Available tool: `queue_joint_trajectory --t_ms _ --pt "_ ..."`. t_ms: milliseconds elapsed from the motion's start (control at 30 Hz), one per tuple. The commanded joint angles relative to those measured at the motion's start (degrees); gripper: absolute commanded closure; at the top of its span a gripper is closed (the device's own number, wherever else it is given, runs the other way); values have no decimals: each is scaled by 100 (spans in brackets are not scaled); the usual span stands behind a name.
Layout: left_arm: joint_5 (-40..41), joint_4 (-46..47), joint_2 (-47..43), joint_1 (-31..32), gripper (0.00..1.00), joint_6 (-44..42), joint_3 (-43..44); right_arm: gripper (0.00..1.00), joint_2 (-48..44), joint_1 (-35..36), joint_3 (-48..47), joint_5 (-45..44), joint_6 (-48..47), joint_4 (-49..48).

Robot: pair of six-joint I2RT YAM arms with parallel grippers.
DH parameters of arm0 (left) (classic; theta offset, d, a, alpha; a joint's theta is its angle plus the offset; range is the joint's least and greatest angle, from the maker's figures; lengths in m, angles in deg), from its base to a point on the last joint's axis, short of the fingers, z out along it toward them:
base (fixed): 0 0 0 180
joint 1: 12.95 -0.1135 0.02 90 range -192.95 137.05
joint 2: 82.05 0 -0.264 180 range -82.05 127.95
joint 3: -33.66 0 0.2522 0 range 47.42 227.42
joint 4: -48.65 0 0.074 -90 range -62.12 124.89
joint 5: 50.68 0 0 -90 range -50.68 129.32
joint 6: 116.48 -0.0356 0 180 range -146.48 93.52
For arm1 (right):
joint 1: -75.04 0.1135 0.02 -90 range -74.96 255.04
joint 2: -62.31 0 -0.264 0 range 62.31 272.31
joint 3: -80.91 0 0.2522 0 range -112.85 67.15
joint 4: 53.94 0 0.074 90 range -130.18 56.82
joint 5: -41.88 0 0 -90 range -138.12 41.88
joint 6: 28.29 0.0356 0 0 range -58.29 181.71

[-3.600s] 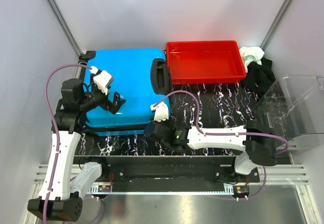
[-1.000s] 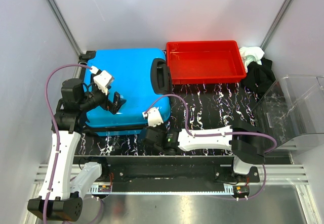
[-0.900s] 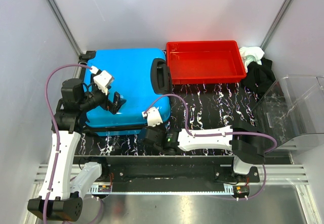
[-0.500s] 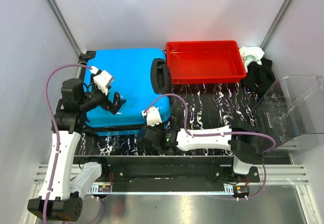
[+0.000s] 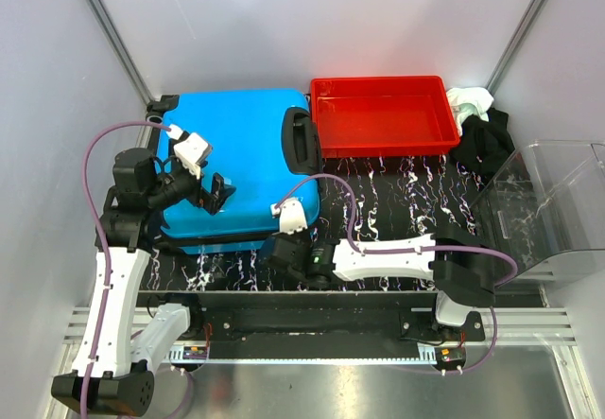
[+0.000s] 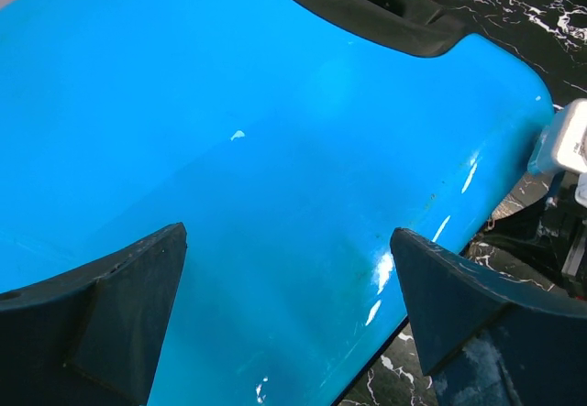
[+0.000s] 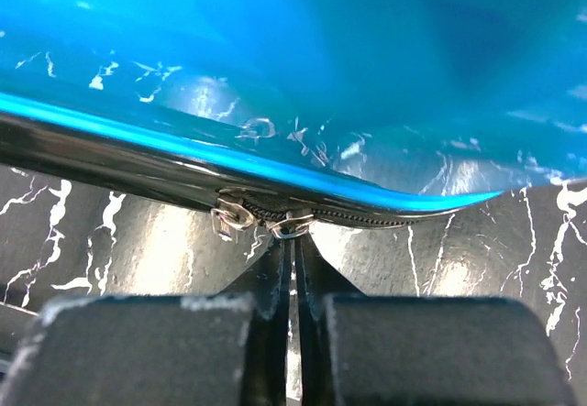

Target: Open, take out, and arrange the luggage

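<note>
The luggage [image 5: 236, 149] is a bright blue hard-shell suitcase lying flat and closed at the back left, its black handle [image 5: 298, 143] on the right side. My left gripper [image 5: 214, 192] hovers open over the blue shell [image 6: 275, 149], with both fingers [image 6: 110, 305] spread wide and nothing between them. My right gripper [image 5: 281, 246] is at the suitcase's near right corner. In the right wrist view its jaws [image 7: 294, 241] are pressed together on a metal zipper pull [image 7: 293, 226] on the black zipper track. A second zipper slider [image 7: 229, 219] sits just left of it.
A red plastic tray [image 5: 383, 140] stands right of the suitcase at the back. Black and white clothes [image 5: 477, 126] lie at the back right. A clear plastic bin [image 5: 558, 211] stands at the right edge. Black marbled tabletop [image 5: 406, 192] lies between them.
My right gripper's jaws have closed from partly open onto the zipper pull at the suitcase's near corner. The left arm has barely moved.
</note>
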Motion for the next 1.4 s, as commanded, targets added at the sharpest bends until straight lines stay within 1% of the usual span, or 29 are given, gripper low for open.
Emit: queue_joint_trajectory --t_ms 0,100,233,300,367,400,433,467,500,533,567,600,633,667,733,800,867,900,933,1000,1033,1067,1133,1167,1233,1267,1300,1333,1367 --pt "-345 228 -75 31 2 83 -5 100 -539 -272 141 -358 -71 -741" --pt "-424 254 -49 110 5 153 4 100 -811 -299 465 -120 -291 -977" --pt "-135 412 109 496 7 259 30 100 -1058 -360 853 12 -617 -1347" --pt "145 465 215 821 8 285 74 100 -1163 -422 1090 205 -958 -1777" --pt "427 509 399 1321 8 276 162 100 -1216 -492 1362 311 -1109 -2215" --pt "759 518 469 1514 8 207 188 100 -1260 -527 1433 355 -1205 -2366" --pt "945 527 566 1908 7 163 241 100 -1278 -545 1503 373 -1276 -2463" --pt "1269 527 758 2112 7 66 354 100 -1296 -545 1678 373 -1459 -2734" --pt "1429 527 891 2288 7 22 434 100 -1331 -545 1749 364 -1522 -2832" --pt "1570 509 1014 2612 7 -5 513 100 -1366 -553 1828 355 -1575 -2946" --pt "1815 501 1285 2754 7 -48 723 100 -1384 -562 2056 390 -1680 -3278" --pt "1939 501 1418 2877 6 -58 829 100 -1418 -588 2180 417 -1716 -3464" --pt "2053 501 1559 3079 6 -58 961 100 -1436 -597 2303 434 -1734 -3849" --pt "2272 492 1865 3185 6 -75 1084 100 -1454 -597 2513 478 -1795 -4044" --pt "2405 448 2165 3448 7 -101 1453 100 -1445 -597 2681 566 -1935 -4570" --pt "2441 378 2526 3633 8 -154 1830 100 -1366 -598 2752 601 -2076 -4670" --pt "2380 369 2728 3678 8 -163 2068 100 -1253 -606 2682 645 -2181 -4644" --pt "2406 369 2990 3678 8 -111 2330 100 -1208 -598 2673 645 -2217 -4644" --pt "2476 369 3132 3678 8 -15 2516 100 -1182 -597 2664 637 -2208 -4670" --pt "2905 308 3649 3678 8 617 2876 100 -1129 -598 2673 610 -2226 -4696" --pt "3098 272 3852 3678 10 898 3270 100 -1120 -597 2673 532 -2235 -4696" --pt "3413 246 3993 3678 14 1466 3439 100 -1085 -597 2673 479 -2209 -4679" --pt "3757 132 4431 3705 19 1944 3938 100 -1059 -597 2612 304 -2147 -4513" --pt "4107 79 4573 3731 19 2512 4116 100 -1015 -597 2585 259 -2112 -4460" --pt "4330 -193 5107 3827 20 2789 4485 100 -962 -606 2559 223 -2077 -4433" --pt "4679 -333 5328 3871 20 2999 4948 100 -910 -606 2550 223 -2068 -4424" --pt "4856 -691 5531 3941 22 3097 5170 100 -883 -606 2533 223 -2068 -4424" --pt "5049 -869 5863 3968 24 3193 5381 100 -848 -606 2489 206 -2050 -4380" --pt "5356 -1018 5980 3994 26 3386 5600 100 -804 -606 2471 215 -2024 -4363"
